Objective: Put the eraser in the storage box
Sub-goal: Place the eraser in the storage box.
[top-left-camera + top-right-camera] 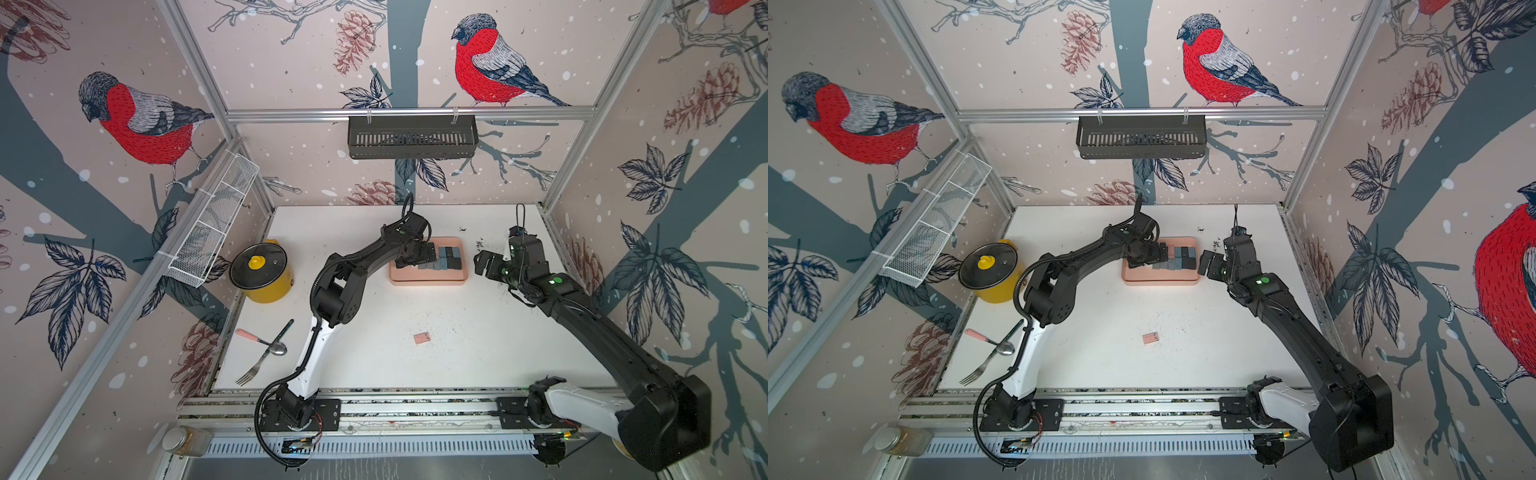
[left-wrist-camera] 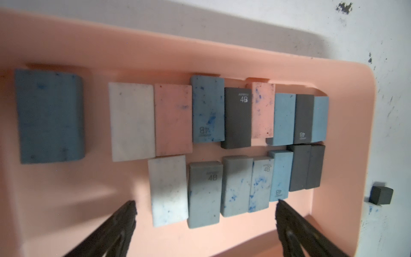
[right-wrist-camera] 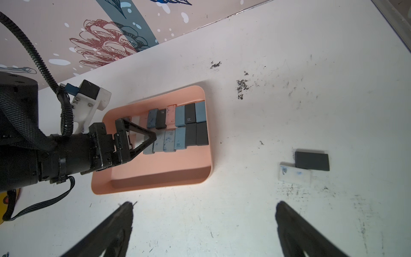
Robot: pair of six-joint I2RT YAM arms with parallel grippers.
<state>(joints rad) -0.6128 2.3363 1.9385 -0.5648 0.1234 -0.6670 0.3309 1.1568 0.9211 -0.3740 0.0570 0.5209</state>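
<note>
We had the left gripper (image 2: 205,202) spread, empty, over the box (image 2: 55,200), its erasers (image 2: 238,118) rowed tight, presumably to save room; the right gripper (image 3: 204,203), spread too, hung near a black eraser (image 3: 311,160) on the table (image 3: 244,222).

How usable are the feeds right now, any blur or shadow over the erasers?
Left wrist view: the big blue eraser and the left gripper fingers are soft, the 4B prints farther along the storage box read fine. Right wrist view: table sharp, right gripper fingers blurred, one inner box wall shadowed. Both top views: evenly lit, erasers tiny.
</note>
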